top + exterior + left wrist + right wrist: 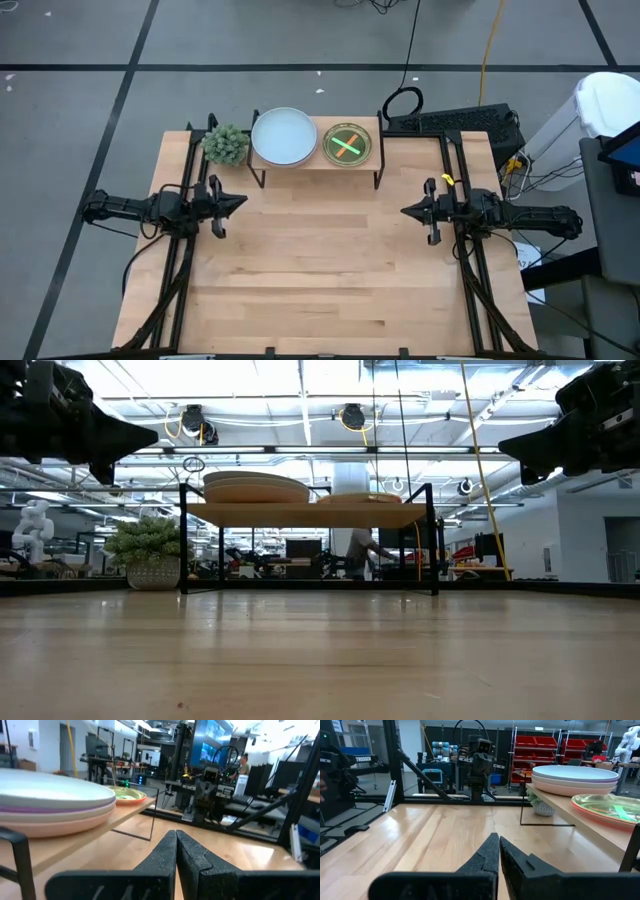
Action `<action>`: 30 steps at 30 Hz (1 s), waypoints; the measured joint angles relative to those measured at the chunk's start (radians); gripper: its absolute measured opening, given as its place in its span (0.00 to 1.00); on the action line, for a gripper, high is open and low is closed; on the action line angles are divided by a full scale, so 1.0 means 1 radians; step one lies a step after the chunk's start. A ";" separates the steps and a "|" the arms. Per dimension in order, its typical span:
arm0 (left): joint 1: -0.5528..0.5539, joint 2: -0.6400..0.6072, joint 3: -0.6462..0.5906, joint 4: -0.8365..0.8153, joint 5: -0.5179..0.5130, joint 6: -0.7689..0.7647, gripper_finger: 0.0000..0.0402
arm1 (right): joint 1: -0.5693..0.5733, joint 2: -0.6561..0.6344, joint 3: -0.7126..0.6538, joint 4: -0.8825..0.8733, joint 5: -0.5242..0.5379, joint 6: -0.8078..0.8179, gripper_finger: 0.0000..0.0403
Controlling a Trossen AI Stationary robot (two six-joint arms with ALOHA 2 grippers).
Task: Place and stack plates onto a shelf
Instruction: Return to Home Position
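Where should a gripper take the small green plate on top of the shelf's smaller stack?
On its thin rim at the side facing the open table, probably with the right gripper, which is nearer. The green plate lies flat on top, so only its raised edge offers a pinch; the larger stack crowds its other side on the shelf.

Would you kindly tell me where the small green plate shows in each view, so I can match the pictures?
High view: green plate upper middle, on the shelf's right half.
Low view: plate a thin edge on the shelf, right of centre.
Left wrist view: plate left of centre, beyond the large plates.
Right wrist view: plate at the right edge, nearer than them.
Shared landmark: the large plates, stacked beside it.
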 joint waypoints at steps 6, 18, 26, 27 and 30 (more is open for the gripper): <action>0.019 0.000 0.000 -0.048 0.000 0.094 0.02 | 0.000 0.000 0.000 -0.001 0.000 0.000 0.00; 0.104 0.000 0.000 -0.031 0.114 0.124 0.02 | 0.000 0.000 0.000 -0.002 0.000 0.000 0.00; 0.111 0.000 0.001 -0.074 0.213 0.064 0.02 | 0.000 0.000 0.000 -0.002 0.000 0.000 0.00; 0.111 0.000 0.001 -0.074 0.220 0.058 0.02 | 0.000 0.000 0.000 -0.002 0.000 0.000 0.00; 0.111 0.000 0.001 -0.073 0.222 0.057 0.02 | 0.000 0.000 0.000 -0.002 0.000 0.000 0.00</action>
